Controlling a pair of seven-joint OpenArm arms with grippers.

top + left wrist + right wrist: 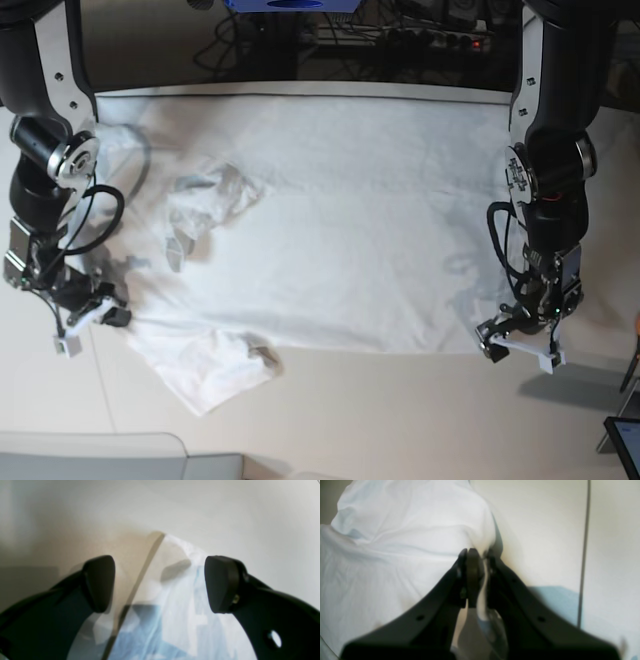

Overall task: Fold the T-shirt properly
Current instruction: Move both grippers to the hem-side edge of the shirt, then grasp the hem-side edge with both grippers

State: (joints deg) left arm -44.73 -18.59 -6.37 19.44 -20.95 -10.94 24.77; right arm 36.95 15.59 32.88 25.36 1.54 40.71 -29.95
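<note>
The white T-shirt (340,230) lies spread and wrinkled across the table, its collar (205,205) to the left and one sleeve (210,370) crumpled at the lower left. My right gripper (100,315) sits at the shirt's left edge. In the right wrist view the right gripper (476,562) is shut, with a fold of the T-shirt (395,542) pinched between its fingers. My left gripper (520,345) hangs over the shirt's lower right corner. The left wrist view shows the left gripper (160,585) wide open above the T-shirt (180,620), holding nothing.
Bare pale table (400,420) runs along the front, below the shirt. A dark seam line (582,555) crosses the tabletop. A grey slab (90,455) sits at the bottom left corner, cables and equipment (400,30) lie behind the table, and a dark object (625,435) is at the right edge.
</note>
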